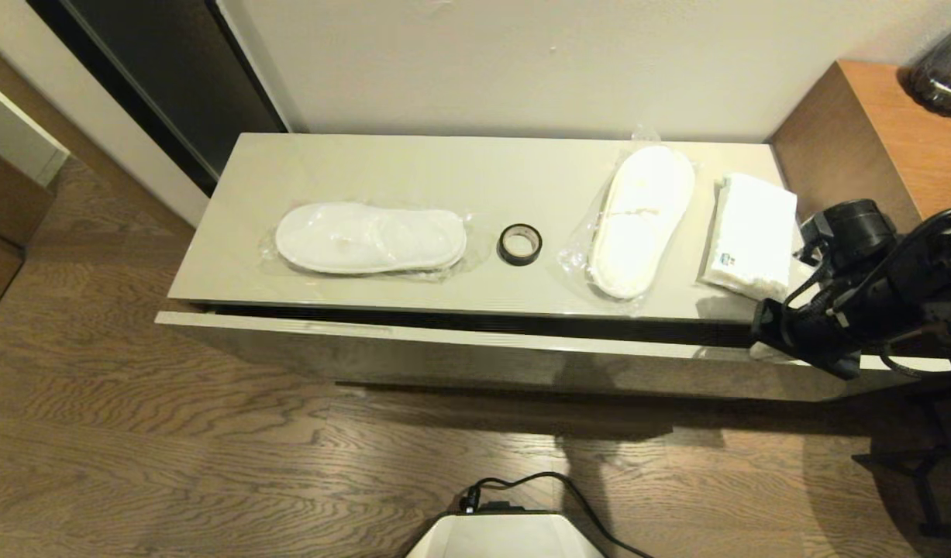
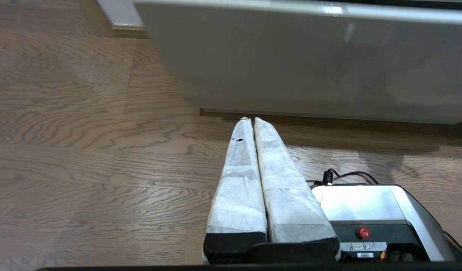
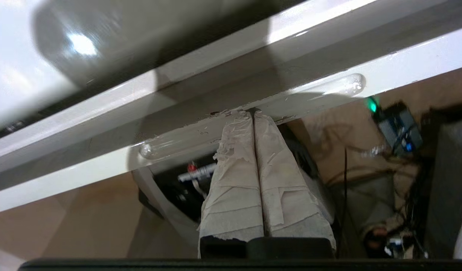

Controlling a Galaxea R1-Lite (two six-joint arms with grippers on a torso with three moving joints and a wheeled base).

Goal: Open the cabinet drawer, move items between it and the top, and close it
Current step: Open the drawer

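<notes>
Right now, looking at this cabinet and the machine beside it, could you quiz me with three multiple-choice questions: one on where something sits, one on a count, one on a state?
1. Where does the black tape roll lie on the cabinet top?
A. Between the two bagged slipper pairs
B. On the floor
C. On the wooden unit

2. How many bagged slipper pairs are on the top?
A. One
B. Two
C. Four

3. What state is the drawer in?
A. Pulled fully out
C. Removed
B. Open by a narrow gap

Answers:
1 A: the roll sits between the left slipper pair and the right slipper pair.
2 B: two pairs show, with a white packet further right.
3 B: a dark slit shows under the top, with the right end effector, fingers together, at the drawer front's upper edge.
</notes>
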